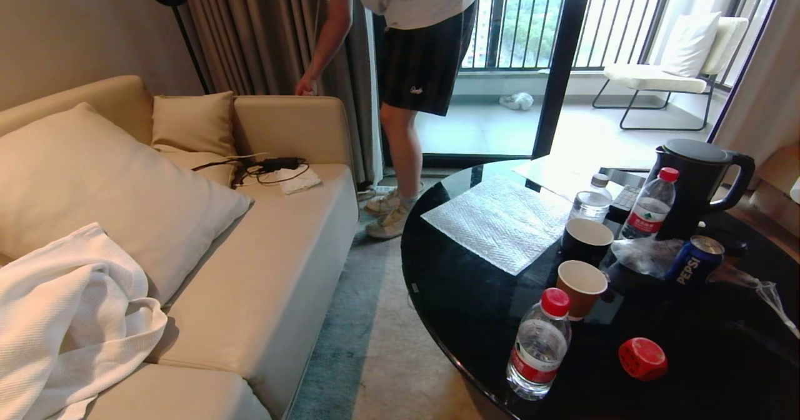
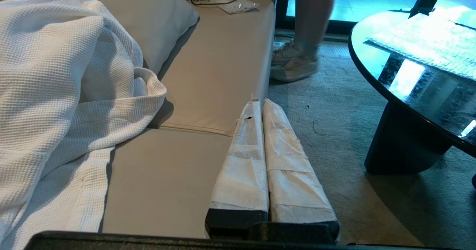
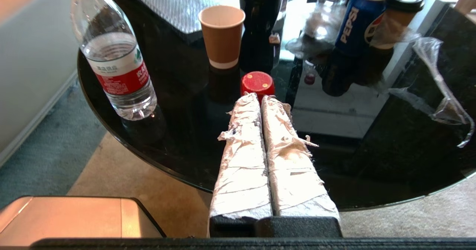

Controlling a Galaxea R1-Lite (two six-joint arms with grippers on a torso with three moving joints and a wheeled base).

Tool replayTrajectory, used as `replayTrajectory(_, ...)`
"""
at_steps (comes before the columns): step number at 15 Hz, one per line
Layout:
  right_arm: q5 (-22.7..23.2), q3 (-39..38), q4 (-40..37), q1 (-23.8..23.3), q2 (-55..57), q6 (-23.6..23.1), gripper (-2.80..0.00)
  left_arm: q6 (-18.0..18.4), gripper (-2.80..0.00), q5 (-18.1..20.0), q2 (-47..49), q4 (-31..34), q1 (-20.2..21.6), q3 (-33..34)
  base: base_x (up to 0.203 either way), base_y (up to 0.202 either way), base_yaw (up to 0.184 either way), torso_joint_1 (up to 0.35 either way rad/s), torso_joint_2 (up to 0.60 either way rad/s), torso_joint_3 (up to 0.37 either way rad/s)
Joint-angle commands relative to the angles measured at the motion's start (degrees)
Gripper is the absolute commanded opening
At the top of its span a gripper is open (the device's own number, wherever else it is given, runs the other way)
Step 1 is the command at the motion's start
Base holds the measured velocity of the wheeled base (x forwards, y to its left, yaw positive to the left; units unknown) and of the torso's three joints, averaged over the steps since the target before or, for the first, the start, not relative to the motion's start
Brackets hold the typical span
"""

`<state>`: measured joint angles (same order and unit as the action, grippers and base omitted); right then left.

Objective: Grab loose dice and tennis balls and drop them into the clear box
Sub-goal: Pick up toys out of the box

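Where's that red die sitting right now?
In the head view, the red die lies on the black table near its front edge, right of the nearest water bottle, below the brown cup.

Head view: high, angled down across sofa (image 1: 262, 282) and black round table (image 1: 475, 320). Left wrist view: high over sofa seat (image 2: 208, 75), facing along it toward table edge (image 2: 375, 82). Right wrist view: just off table rim (image 3: 148, 160), looking over it. Red die (image 1: 642, 358) (image 3: 257, 83) shared by head and right wrist views.
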<state>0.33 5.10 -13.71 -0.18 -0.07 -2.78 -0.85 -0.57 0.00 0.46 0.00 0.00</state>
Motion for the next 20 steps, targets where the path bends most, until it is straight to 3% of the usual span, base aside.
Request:
replayTrajectory(1,-0.3,0.0,0.0,0.0,0.1,-0.1,-2.80,0.0,-2.80,0.0,0.1,0.0,0.0,0.1,0.000,0.000,0.000,0.001,0.00,-0.186)
replayTrajectory(15,0.0,0.0,0.0,0.0,0.1,-0.2,-2.80,0.0,-2.80,0.0,0.1,0.0,0.0,0.1,0.000,0.000,0.000,0.002,0.00,-0.197)
replayTrajectory(20,-0.4,0.0,0.0,0.0,0.1,1.3,-2.80,0.0,-2.80,0.0,0.1,0.0,0.0,0.0,0.000,0.000,0.000,0.002,0.00,-0.046)
